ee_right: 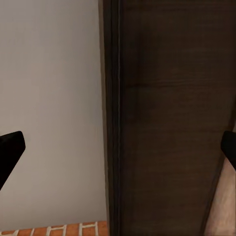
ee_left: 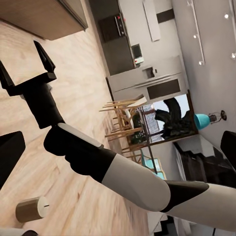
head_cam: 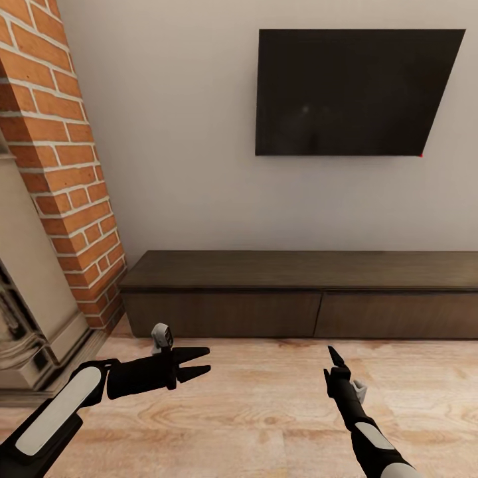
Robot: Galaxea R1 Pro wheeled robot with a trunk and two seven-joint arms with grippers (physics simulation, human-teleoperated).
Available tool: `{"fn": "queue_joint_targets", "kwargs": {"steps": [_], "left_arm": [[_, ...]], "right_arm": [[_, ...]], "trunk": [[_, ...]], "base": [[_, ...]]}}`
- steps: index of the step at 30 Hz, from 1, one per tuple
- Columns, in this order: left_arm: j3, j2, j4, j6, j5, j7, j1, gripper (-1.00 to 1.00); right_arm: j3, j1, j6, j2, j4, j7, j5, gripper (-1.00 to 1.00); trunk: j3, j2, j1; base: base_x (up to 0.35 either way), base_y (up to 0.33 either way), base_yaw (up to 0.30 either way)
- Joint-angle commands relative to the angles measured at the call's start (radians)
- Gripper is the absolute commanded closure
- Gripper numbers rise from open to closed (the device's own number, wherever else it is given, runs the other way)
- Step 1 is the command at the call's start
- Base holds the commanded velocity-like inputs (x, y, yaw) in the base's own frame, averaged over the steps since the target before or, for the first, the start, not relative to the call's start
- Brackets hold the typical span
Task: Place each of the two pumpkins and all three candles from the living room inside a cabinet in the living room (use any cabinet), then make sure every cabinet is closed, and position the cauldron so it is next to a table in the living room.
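The long low dark-brown cabinet (head_cam: 299, 292) stands against the wall ahead, both wide fronts closed and its flat top bare. My left gripper (head_cam: 207, 359) hovers open and empty over the plank floor short of the cabinet's left half. My right gripper (head_cam: 331, 364) is also open and empty, pointing at the cabinet's middle; the left wrist view shows it too (ee_left: 27, 66). The right wrist view faces the cabinet's closed front, with the fingertips (ee_right: 10, 150) spread wide at the picture's edges. One beige candle (ee_left: 32, 209) sits on the floor near my right arm. Pumpkins and cauldron are out of view.
A brick chimney breast (head_cam: 60, 166) with a beige fireplace surround (head_cam: 26, 312) stands at the left, close to the cabinet's end. A black TV (head_cam: 355, 93) hangs above the cabinet. The left wrist view looks across to a kitchen and wooden dining chairs (ee_left: 125, 123).
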Motion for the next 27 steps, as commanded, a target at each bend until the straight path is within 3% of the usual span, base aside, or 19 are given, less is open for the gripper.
{"fn": "queue_joint_targets", "kwargs": {"steps": [1,7,27], "left_arm": [[-0.001,0.001,0.0,0.0,-0.005,-0.008,-0.001,-1.0],[-0.001,0.001,0.001,0.0,-0.007,-0.008,-0.001,-1.0],[-0.001,-0.002,0.001,0.0,-0.009,-0.007,-0.001,-1.0]], "right_arm": [[-0.002,-0.001,0.01,0.0,0.001,0.004,-0.01,-1.0],[-0.002,-0.001,0.01,0.0,0.001,0.004,-0.01,-1.0],[-0.002,-0.001,0.01,0.001,0.001,0.004,-0.01,-1.0]], "trunk": [[-0.001,0.0,0.0],[-0.001,0.0,0.0],[-0.001,0.0,0.0]], "base": [[0.0,0.0,0.0],[0.095,0.0,0.0],[0.309,0.0,0.0]]}}
